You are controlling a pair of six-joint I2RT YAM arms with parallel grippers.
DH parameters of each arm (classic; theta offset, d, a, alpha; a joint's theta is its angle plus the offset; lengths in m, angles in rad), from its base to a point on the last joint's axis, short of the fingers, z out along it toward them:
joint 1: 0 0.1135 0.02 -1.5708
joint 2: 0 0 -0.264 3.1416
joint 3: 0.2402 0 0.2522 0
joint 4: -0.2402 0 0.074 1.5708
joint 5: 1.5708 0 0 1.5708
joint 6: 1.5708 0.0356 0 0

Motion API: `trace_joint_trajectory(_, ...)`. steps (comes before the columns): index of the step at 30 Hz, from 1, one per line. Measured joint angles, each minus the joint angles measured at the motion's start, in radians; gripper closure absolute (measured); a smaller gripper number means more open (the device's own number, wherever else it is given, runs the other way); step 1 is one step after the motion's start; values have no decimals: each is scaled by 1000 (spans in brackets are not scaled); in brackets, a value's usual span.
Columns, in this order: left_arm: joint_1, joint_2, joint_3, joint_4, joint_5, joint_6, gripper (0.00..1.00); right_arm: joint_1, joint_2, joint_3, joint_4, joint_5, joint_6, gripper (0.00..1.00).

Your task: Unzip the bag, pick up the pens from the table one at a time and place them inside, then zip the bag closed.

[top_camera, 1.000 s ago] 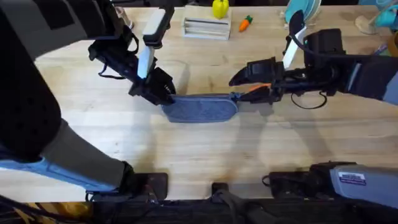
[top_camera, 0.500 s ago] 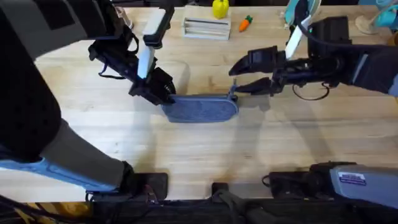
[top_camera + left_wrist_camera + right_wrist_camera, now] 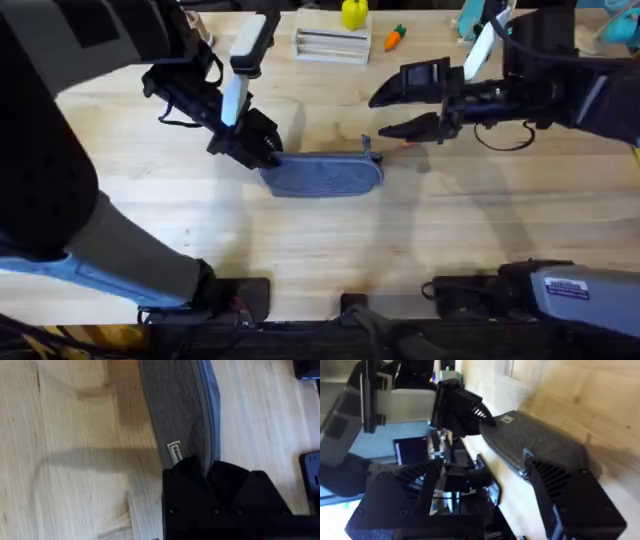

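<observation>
The grey-blue bag [image 3: 322, 173] lies lengthwise at the middle of the table [image 3: 320, 240]. My left gripper [image 3: 256, 146] is shut on the bag's left end, and in the left wrist view its fingers [image 3: 220, 495] pinch the fabric beside a small white label [image 3: 175, 453]. A small metal pull [image 3: 367, 148] stands at the bag's right end. My right gripper [image 3: 378, 116] hangs open just beyond that end, apart from the bag [image 3: 535, 442]. A tiny orange speck [image 3: 405, 146] shows under the right gripper; I cannot tell whether it is a pen.
Along the far edge stand a white tray [image 3: 332, 44], a yellow object [image 3: 353, 13], a carrot toy [image 3: 395, 38] and a teal item [image 3: 478, 22]. Bare wood stretches in front of the bag.
My right gripper has drawn back from the bag's right end toward the far side, its jaws now apart. The left gripper and the bag have stayed put.
</observation>
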Motion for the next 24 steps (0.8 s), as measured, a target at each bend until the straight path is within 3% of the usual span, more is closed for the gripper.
trace_joint_trajectory(1, 0, 0, 0, 0, 0, 0, 958, 0, -43, 40, -86, 110, -28, 4)
trace_joint_trajectory(7, 0, 0, 0, 0, 0, 0, 958, 12, -125, 179, -345, 346, -138, 4)
trace_joint_trajectory(15, 0, 0, 0, 0, 0, 0, 958, 137, -241, 273, -494, 684, -196, 4)
trace_joint_trajectory(20, 0, 0, 0, 0, 0, 0, 958, 223, -283, 277, -490, 771, -208, 4)
trace_joint_trajectory(24, 0, 0, 0, 0, 0, 0, 958, 241, -279, 277, -501, 790, -205, 4)
